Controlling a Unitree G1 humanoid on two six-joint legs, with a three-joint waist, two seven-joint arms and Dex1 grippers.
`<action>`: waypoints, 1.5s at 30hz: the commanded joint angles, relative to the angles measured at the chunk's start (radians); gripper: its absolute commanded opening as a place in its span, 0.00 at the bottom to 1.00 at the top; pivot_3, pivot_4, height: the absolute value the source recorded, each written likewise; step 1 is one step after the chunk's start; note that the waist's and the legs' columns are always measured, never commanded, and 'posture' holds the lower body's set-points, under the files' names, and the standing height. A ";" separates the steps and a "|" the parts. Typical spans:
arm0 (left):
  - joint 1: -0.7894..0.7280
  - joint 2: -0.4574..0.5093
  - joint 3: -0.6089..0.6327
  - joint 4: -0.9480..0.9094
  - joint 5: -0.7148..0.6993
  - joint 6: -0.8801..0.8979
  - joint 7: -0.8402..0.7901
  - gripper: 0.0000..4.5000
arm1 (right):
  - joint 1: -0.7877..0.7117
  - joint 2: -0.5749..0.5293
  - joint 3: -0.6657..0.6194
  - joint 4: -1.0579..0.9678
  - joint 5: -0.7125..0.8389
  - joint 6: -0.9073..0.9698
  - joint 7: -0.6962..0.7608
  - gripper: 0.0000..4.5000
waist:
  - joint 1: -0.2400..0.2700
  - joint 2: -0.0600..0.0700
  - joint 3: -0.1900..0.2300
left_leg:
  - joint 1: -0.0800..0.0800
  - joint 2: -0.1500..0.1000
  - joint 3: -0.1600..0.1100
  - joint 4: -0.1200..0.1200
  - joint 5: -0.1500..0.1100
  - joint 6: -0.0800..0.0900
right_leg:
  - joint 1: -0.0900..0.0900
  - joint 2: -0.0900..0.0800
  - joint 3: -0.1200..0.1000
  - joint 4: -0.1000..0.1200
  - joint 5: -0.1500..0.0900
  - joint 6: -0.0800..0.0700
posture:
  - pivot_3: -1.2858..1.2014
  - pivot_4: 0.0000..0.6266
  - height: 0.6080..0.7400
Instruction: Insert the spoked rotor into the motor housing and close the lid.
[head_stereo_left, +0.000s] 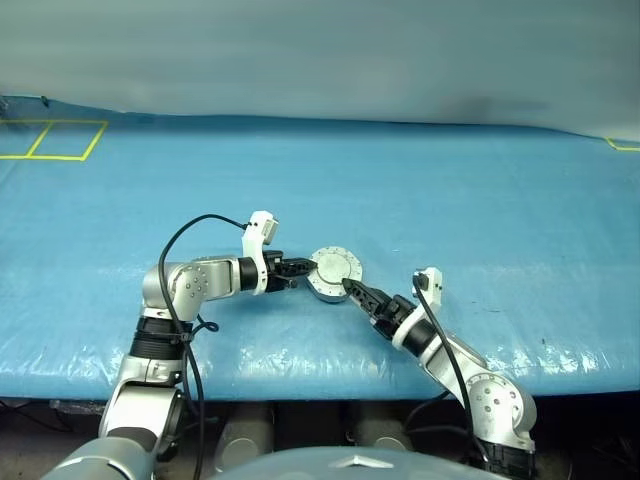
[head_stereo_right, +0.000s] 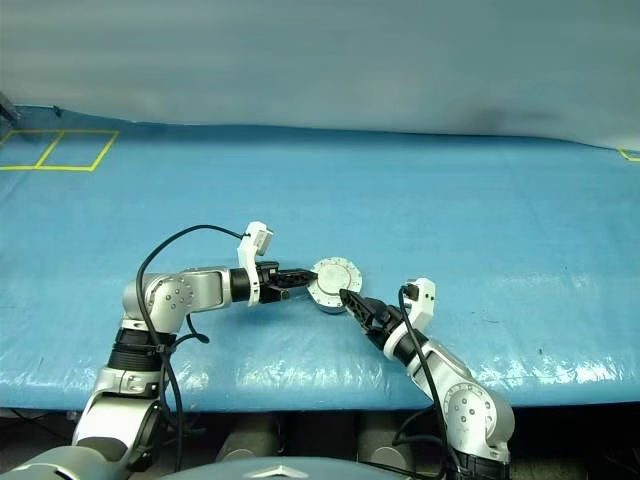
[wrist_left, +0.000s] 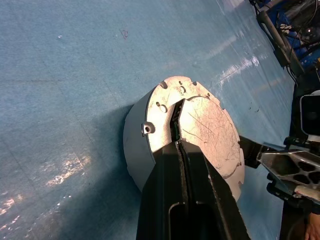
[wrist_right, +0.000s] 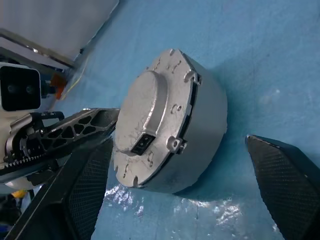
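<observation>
From my head cameras, the housing (head_stereo_left: 334, 274) sits on the blue cover (head_stereo_left: 450, 200) near its front edge, with the lid (head_stereo_left: 336, 265) shut flat on top of it. My left pincer (head_stereo_left: 308, 266) reaches in from the left, fingers pressed together, tips against the housing's left rim at lid level. My right pincer (head_stereo_left: 351, 289) comes up from the lower right, its tip at the housing's near right edge. The housing lies between the two. Far off at the back left are yellow tape lines (head_stereo_left: 50, 140) (well clear of everything).

Through my left wrist camera, my two fingers (wrist_left: 170, 190) lie closed side by side over the lid (wrist_left: 210, 130), their tips at a narrow slot in its face. The grey wall of the housing (wrist_left: 137, 145) stands beneath. Beyond the lid's far rim, part of my right pincer (wrist_left: 287, 167) shows.

Through my right wrist camera, my own fingers (wrist_right: 85, 185) stand wide apart, one on each side of the housing (wrist_right: 205, 130), neither clearly touching it (the far one is well apart). The lid (wrist_right: 145, 125) faces up, and my left pincer (wrist_right: 65, 135) lies against it.
</observation>
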 joint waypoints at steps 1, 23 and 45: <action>0.016 0.008 -0.024 0.004 0.026 0.004 0.004 0.00 | -0.013 0.038 -0.001 0.024 0.054 0.014 -0.039 0.99 | 0.000 0.000 0.000 | 0.000 0.000 0.000 0.000 0.000 0.000 | 0.000 0.000 0.000 0.000 0.000 0.000 | 0.52 0.24 1.00; 0.024 0.006 -0.030 0.004 0.031 -0.008 0.004 0.00 | 0.024 0.087 0.009 0.087 0.347 0.017 -0.176 0.44 | -0.004 0.002 -0.001 | 0.000 0.000 0.000 -0.002 0.000 0.000 | -0.001 0.000 0.000 -0.001 0.000 0.000 | 0.52 0.24 1.00; 0.095 -0.077 0.171 -0.203 -0.019 -0.146 0.080 0.00 | 0.061 0.067 0.032 0.073 0.383 -0.028 -0.186 0.27 | -0.005 0.003 -0.001 | -0.005 0.000 0.001 -0.004 0.000 0.000 | -0.006 -0.001 0.000 -0.001 0.000 -0.001 | 0.52 0.24 1.00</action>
